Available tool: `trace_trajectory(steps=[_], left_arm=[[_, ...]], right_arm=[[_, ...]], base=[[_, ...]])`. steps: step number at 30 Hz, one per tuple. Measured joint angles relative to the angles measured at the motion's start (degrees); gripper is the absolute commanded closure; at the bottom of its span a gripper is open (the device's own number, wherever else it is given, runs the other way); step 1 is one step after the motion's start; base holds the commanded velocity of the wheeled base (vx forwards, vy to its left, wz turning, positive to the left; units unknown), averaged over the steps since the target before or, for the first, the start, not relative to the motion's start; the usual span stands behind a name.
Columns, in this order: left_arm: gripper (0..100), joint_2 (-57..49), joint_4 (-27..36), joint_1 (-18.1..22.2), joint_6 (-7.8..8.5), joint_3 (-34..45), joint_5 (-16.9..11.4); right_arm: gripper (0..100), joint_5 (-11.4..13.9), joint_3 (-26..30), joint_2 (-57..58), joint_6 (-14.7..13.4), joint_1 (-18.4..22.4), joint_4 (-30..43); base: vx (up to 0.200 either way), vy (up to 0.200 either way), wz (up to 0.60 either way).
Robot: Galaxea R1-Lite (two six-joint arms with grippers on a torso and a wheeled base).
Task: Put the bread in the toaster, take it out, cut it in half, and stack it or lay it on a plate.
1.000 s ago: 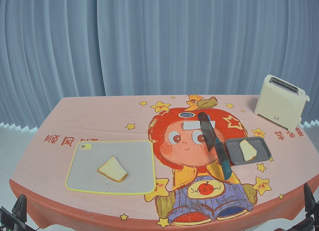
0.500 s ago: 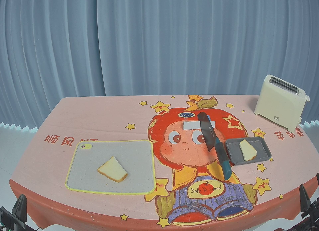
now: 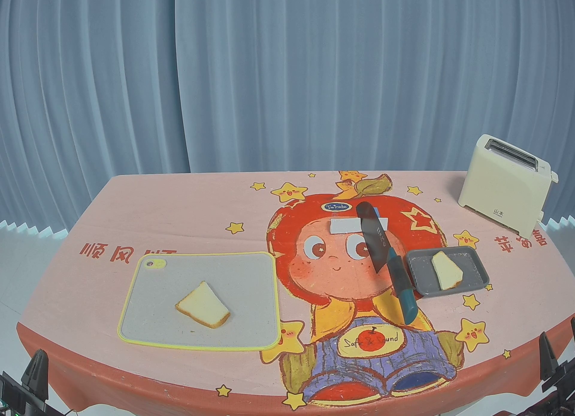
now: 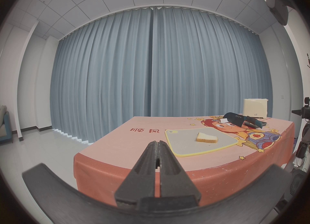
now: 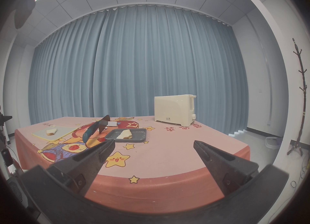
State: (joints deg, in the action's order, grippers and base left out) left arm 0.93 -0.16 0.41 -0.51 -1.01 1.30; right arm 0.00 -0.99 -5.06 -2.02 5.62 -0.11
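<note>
Pink cloth with a cartoon child and yellow stars covers the curved desk (image 3: 179, 213), which stands before a blue-grey curtain (image 3: 287, 64).

On the near left of the desk lies a grey cutting board (image 3: 239, 279) with a yellow rim. One half slice of bread (image 3: 202, 305) lies flat on it, a little near of the board's middle.

At the middle of the desk a knife (image 3: 388, 258) with a dark blade and teal handle lies with its handle pointing to the near edge. The far end of its blade crosses a small white rectangle (image 3: 344, 225).

Just right of the knife handle sits a dark grey tray (image 3: 422, 267), and the other half slice (image 3: 447, 270) lies flat in it. A cream toaster (image 3: 506, 183) stands upright at the far right corner, well apart from the tray.

The left fingers (image 4: 148, 166) are pressed together with nothing between them. They hang off the near left corner of the desk, higher than its top and well apart from the board and its bread.

The right fingers (image 5: 93, 160) are spread wide and hold nothing. They sit off the near right edge of the desk, with the tray and its bread farther in and to their left, untouched.
</note>
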Motion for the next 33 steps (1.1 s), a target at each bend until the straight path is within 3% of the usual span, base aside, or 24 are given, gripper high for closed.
trace_trajectory(steps=[10,17,21,33], left_arm=[[100,0.00,0.00,0.00,0.00,0.00,0.00],[100,0.00,0.00,0.00,0.00,0.00,-0.02],[100,0.00,0.00,0.00,0.00,0.00,0.00],[100,0.00,0.00,0.00,0.00,0.00,0.02]], right_arm=[[0,1.00,-0.02,0.07,0.59,-0.63,-0.02],[0,0.54,-0.02,2.06,0.17,-5.86,-0.02],[0,-0.55,-0.02,3.13,-0.35,-5.91,-0.38],[0,0.11,-0.02,4.02,0.00,-5.78,-0.18]], base=[[0.000,0.000,0.00],[0.000,0.000,0.00],[0.000,0.000,0.00],[0.000,0.000,0.00]])
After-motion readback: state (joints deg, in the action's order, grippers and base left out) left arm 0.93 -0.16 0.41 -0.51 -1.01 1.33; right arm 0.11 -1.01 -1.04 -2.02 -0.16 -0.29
